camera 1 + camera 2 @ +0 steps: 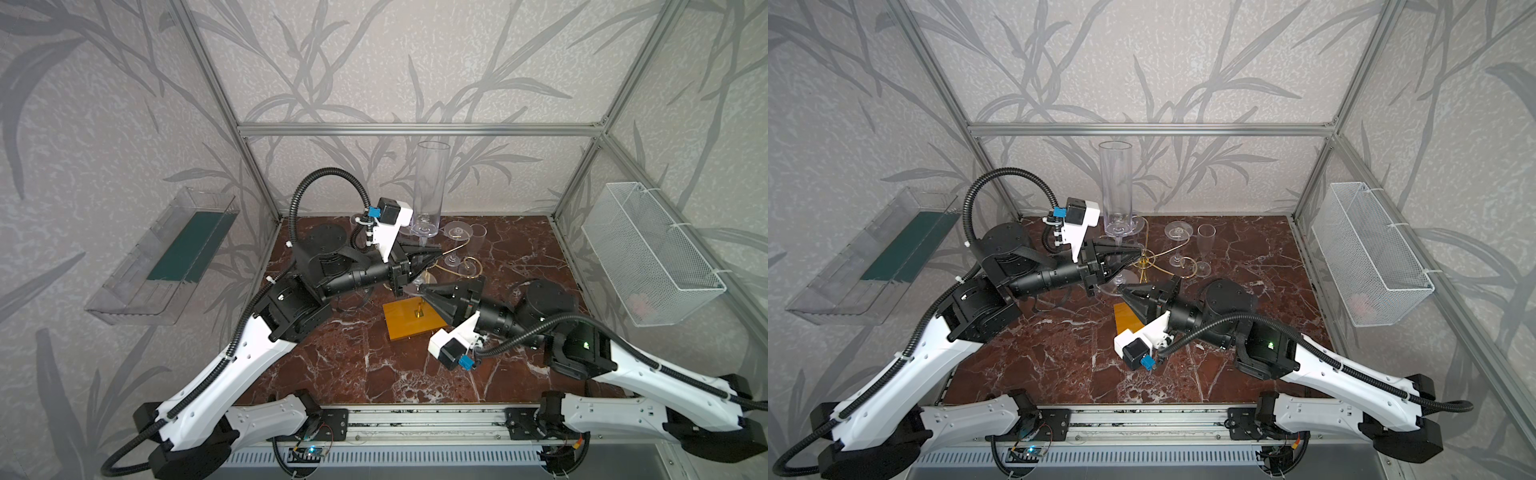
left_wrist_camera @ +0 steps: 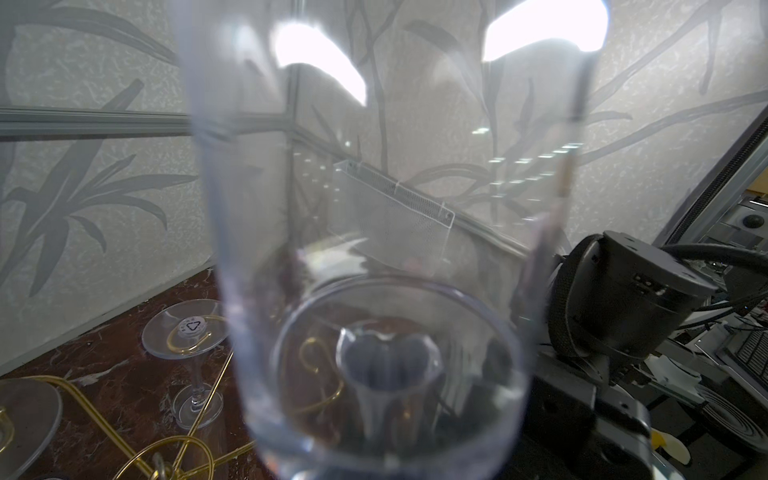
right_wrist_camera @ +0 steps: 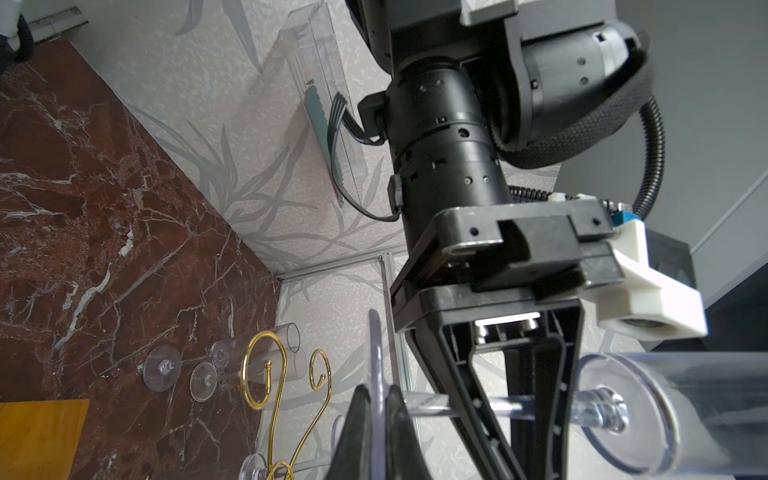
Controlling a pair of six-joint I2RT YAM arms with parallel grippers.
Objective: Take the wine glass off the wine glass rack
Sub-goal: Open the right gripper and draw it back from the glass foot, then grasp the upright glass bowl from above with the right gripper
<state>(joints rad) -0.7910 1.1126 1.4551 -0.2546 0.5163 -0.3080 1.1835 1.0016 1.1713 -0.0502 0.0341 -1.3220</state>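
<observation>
Your left end effector is closed around the stem of the tall clear wine glass, which stands upright, bowl up, toward the far middle of the desk. Your right end effector reaches in from the right, just nearer, and pinches the glass's round foot between closed fingers. You have the wine glass rack below both end effectors, its orange wooden base on the desk beneath them. Whether the glass touches a rack arm, you cannot tell. A second glass hangs upside down on the rack's far side.
</observation>
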